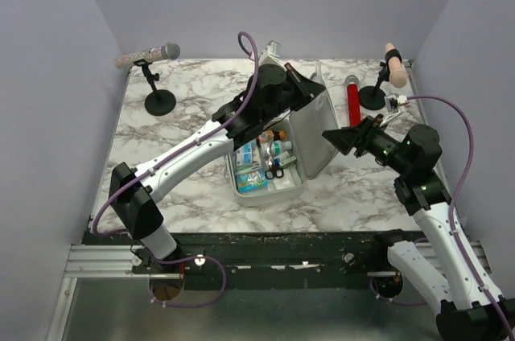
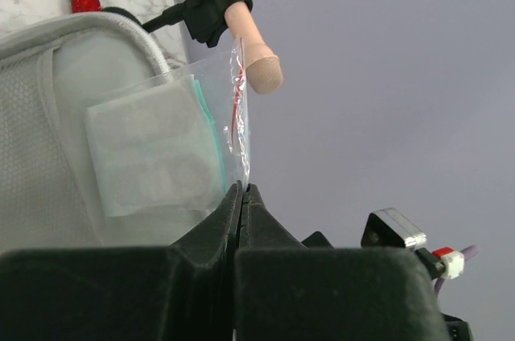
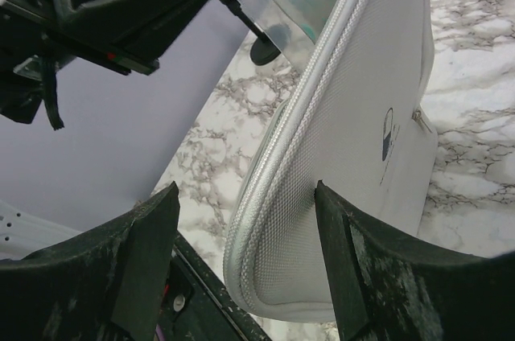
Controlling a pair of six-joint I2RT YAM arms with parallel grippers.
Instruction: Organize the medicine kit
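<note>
kit (image 1: 265, 196): centre of top view, on the marble surface (image 1: 177, 140), open; base lies flat, near the front edge
lid (image 1: 310, 136): stands upright at the base's right side, mesh pocket facing left over the base
lid outside: right wrist view shows the grey shell (image 3: 354, 140) with a small dark pill logo (image 3: 387, 133) and a zipper pull (image 3: 420, 118)
contents: scissors (image 1: 274, 166) plus small boxes and bottles packed in the base; labels too small to read
left end effector (image 2: 243, 192): pressed together, pinching the edge of a clear zip bag (image 2: 161, 140); in top view it sits above the lid's top edge (image 1: 310, 84)
bag: holds white gauze-like pads, lies against the lid's mesh inner face (image 2: 40, 140)
right end effector (image 3: 245, 196): fingers spread, holding nothing; lid's zippered edge shows between them in the wrist view, contact cannot be told
right end effector, top view (image 1: 334, 138): just right of the lid
red cylinder (image 1: 352, 100): on the surface behind the lid, upper right of centre
left stand (image 1: 150, 104): upper left, carries a grey-tipped rod
right stand (image 1: 393, 66): upper right, carries a peach rod
</note>
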